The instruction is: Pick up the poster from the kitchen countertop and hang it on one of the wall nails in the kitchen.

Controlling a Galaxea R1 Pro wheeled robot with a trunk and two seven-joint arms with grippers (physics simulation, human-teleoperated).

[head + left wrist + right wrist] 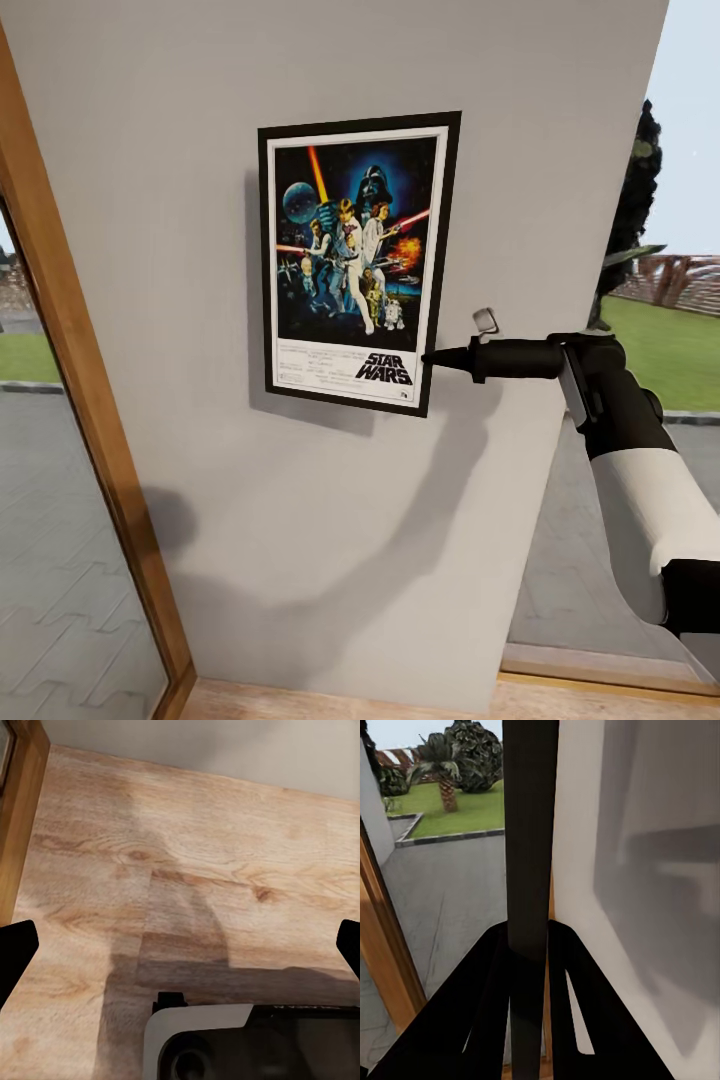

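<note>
From my head camera I see the poster (358, 262) held just in front of the pale grey wall (180, 300), upright with a slight tilt, its shadow falling to the left and below. My right tool (432, 357) reaches in from the right and its tip meets the poster's right edge near the lower corner, beside the "STAR WARS" lettering. In the right wrist camera both fingers (487, 1020) are pressed against the dark frame edge (530, 832) running between them, so the right tool is clamped on the poster. My left tool (180, 945) hangs over the wooden floor (187, 847), its two black fingertips (15, 952) far apart with nothing between them. A wooden window frame (80, 400) stands to the left of the wall.
</note>
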